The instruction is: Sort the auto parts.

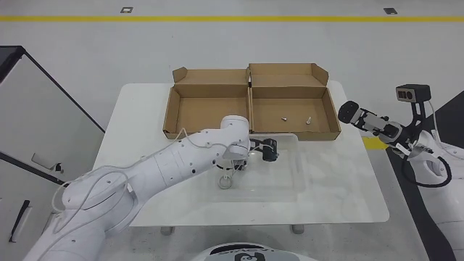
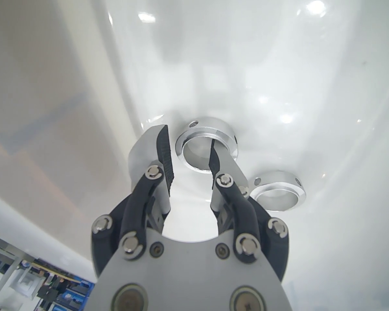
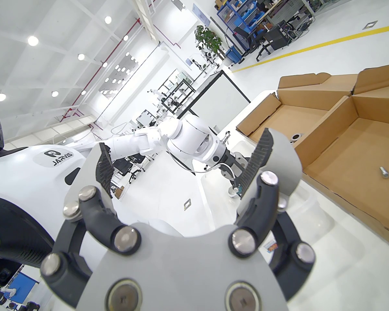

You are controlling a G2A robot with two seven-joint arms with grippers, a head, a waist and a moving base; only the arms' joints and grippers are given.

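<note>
A silver ring collar [image 2: 207, 131] lies on the floor of the clear tray [image 1: 290, 181]. My left gripper [image 2: 187, 135] is open and straddles its wall: one fingertip [image 2: 214, 156] is inside the ring, the other is outside with a gap. A second ring collar [image 2: 277, 190] lies right beside it. In the top view the left gripper [image 1: 225, 177] points down into the tray's far left part. My right gripper [image 1: 348, 111] hangs open and empty off the table's right edge, seen as [image 3: 185, 142].
Two open cardboard boxes stand behind the tray. The left box [image 1: 206, 112] holds a silver part [image 3: 296, 137]. The right box [image 1: 319, 112] holds two small bolts [image 1: 285, 119] [image 1: 309, 121]. The white table [image 1: 348, 188] has bare room at its right.
</note>
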